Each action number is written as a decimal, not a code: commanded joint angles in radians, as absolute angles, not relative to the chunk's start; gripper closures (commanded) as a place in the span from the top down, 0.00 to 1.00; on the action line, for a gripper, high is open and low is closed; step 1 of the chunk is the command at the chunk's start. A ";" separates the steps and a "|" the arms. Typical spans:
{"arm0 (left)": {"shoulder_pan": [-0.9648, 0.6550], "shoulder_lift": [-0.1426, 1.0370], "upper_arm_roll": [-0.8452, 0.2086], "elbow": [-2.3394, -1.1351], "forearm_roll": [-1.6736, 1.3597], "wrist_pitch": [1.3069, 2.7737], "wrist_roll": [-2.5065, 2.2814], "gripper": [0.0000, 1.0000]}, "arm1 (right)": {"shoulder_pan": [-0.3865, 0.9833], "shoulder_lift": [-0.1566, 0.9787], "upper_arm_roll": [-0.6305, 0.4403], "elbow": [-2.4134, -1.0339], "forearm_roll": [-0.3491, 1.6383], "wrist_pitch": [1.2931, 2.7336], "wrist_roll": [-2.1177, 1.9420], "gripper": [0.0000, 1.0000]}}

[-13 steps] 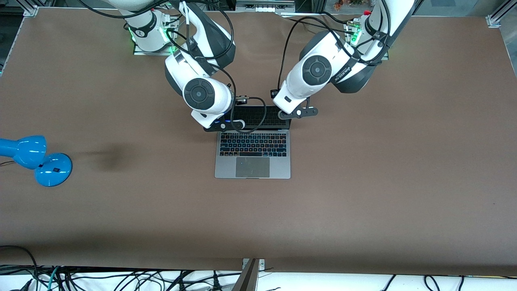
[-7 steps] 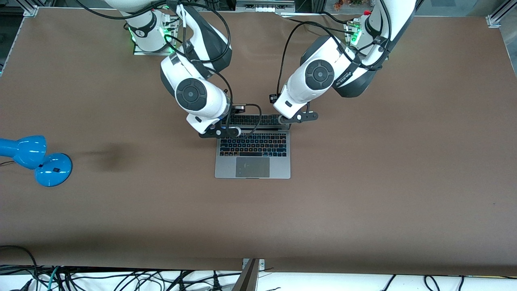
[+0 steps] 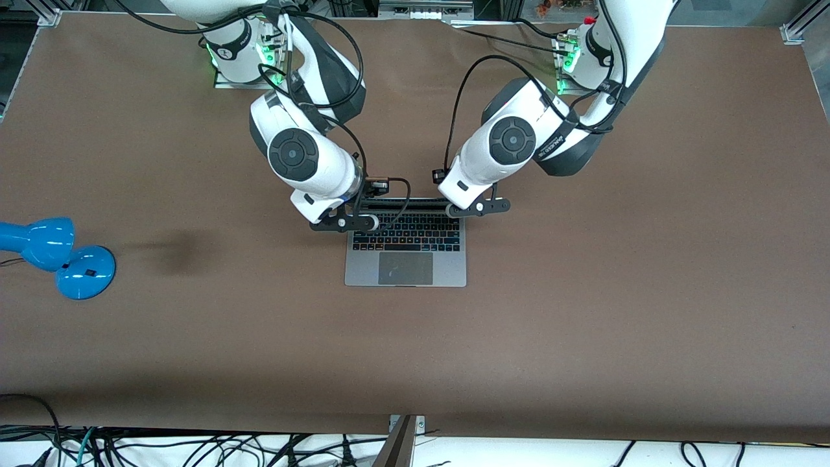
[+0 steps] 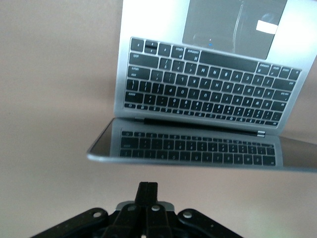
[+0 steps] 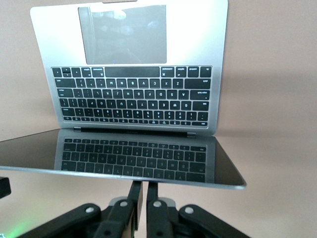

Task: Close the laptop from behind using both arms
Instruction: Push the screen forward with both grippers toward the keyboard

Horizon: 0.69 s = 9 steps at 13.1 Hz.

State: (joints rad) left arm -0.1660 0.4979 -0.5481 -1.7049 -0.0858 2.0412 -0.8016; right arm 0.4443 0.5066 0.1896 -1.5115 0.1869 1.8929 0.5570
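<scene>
The grey laptop (image 3: 405, 269) lies open at the table's middle, its lid (image 3: 408, 203) tipped forward over the keys. My right gripper (image 3: 343, 224) is at the lid's corner toward the right arm's end. In the right wrist view its fingers (image 5: 141, 191) are shut but for a thin slit, tips against the lid's top edge (image 5: 148, 178). My left gripper (image 3: 478, 207) is at the lid's other corner. In the left wrist view its fingers (image 4: 147, 191) are shut and sit just short of the lid's edge (image 4: 198, 165). The black screen mirrors the keyboard (image 4: 208, 89).
A blue desk lamp (image 3: 58, 256) lies on the brown table (image 3: 616, 292) at the right arm's end, well away from the laptop. Cables hang along the table's edge nearest the front camera.
Both grippers have moved toward the front camera with the lid's top edge. The lid has tipped further down over the keyboard, and less of the screen shows.
</scene>
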 commanded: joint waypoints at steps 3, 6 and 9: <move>-0.170 0.592 -0.549 -1.597 -0.028 2.025 -0.805 0.00 | 0.443 0.512 0.181 -1.514 0.172 1.922 0.552 0.10; -0.175 0.603 -0.540 -1.591 -0.026 2.025 -0.805 0.00 | 0.443 0.522 0.176 -1.514 0.172 1.960 0.528 0.10; -0.176 0.607 -0.529 -1.589 -0.028 2.025 -0.804 0.00 | 0.445 0.531 0.161 -1.514 0.172 1.962 0.514 0.10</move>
